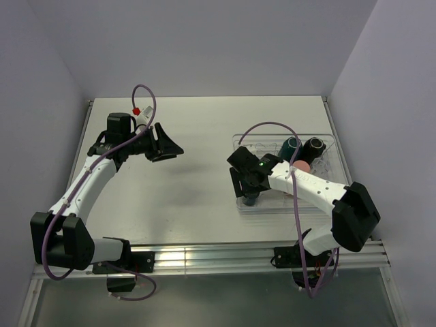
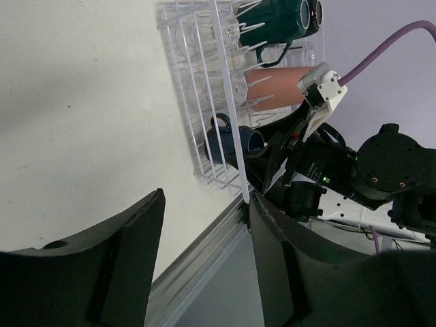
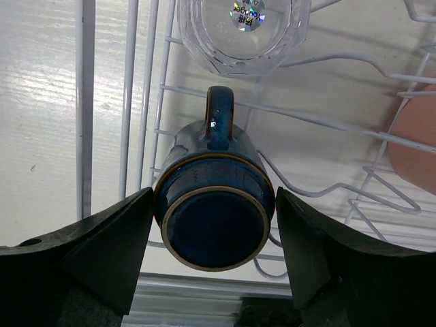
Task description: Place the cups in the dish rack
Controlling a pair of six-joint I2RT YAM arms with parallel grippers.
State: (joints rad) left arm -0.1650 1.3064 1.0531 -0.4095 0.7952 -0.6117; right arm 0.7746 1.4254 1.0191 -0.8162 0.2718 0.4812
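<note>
The right gripper [image 3: 213, 204] reaches down into the dish rack [image 1: 328, 163] with a dark blue mug [image 3: 214, 228] between its fingers, base towards the wrist camera and handle pointing away. The fingers sit tight beside the mug's sides (whether they press on it or have let go, I cannot tell). Just ahead of the gripper, past the handle, lies a clear glass tumbler [image 3: 242, 30]; off to its right is the salmon-orange cup [image 3: 415, 136]. The left gripper [image 2: 206, 197] is released, nothing between its fingers, above the bench [image 1: 197, 136], well apart from the rack.
</note>
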